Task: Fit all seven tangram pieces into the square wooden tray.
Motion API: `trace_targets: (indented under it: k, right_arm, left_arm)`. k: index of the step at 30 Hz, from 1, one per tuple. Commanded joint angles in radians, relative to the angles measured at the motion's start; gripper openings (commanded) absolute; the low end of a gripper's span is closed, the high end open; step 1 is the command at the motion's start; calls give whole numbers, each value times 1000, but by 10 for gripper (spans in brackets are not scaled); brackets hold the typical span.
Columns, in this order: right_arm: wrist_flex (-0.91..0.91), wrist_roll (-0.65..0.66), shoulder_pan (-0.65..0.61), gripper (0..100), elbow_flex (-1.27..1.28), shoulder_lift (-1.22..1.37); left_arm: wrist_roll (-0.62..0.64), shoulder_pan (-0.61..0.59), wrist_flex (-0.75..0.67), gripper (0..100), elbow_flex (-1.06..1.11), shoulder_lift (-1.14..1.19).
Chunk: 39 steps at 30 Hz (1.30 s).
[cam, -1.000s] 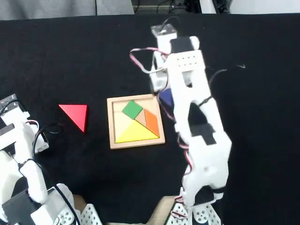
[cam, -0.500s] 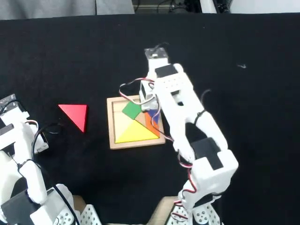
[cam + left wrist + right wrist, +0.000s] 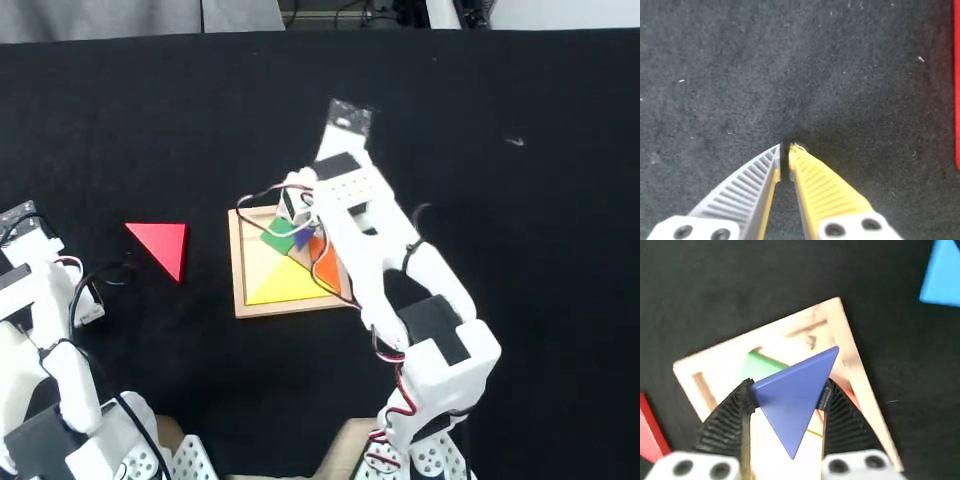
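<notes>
We count one square wooden tray (image 3: 236, 270). We can be sure of six coloured pieces: one red triangle (image 3: 163, 243), one dark blue triangle (image 3: 795, 395), one light blue piece (image 3: 942, 275), one green piece (image 3: 277, 240), one orange piece (image 3: 328, 265) and one yellow triangle (image 3: 285, 285). We also count two tools: one left tool (image 3: 786, 150) and one right tool (image 3: 787, 385).

Looks like a robotics lab bench. Told by a table (image 3: 560, 250) draped in black cloth, with two white plastic arms mounted at its near edge, left arm (image 3: 40, 330) and right arm (image 3: 400, 270), bare servo wires (image 3: 250, 195) looping off them. Beyond the far edge, tangled cables (image 3: 350, 12) and a grey cloth backdrop (image 3: 100, 15).
</notes>
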Motion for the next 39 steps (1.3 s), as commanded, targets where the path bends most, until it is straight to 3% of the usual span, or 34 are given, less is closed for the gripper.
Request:
trace_targets:
  k: [1, 5, 12, 16, 24, 31, 35, 39]
  right_arm:
    - [-144, -241, 37, 11, 65, -59]
    - [-278, -282, 48, 11, 156, -67]
    - [-292, -307, 41, 15, 160, -68]
    - [-292, -219, 26, 18, 143, -68]
    - [-252, -229, -75, 298, 134, -68]
    - [-212, -210, -40, 318, 143, -197]
    - [-180, -38, 34, 292, 145, -331]
    - [-221, 285, 127, 39, 145, -360]
  left_arm:
    - [2, 16, -5, 47, -8, -31]
    - [2, 16, -5, 47, -8, -31]
    - [2, 16, -5, 47, -8, -31]
    - [2, 16, -5, 47, -8, -31]
    - [2, 16, -5, 47, -8, -31]
    - [2, 16, -5, 47, -8, -31]
    - [2, 16, -5, 47, -8, -31]
    - [2, 16, -5, 47, -8, -31]
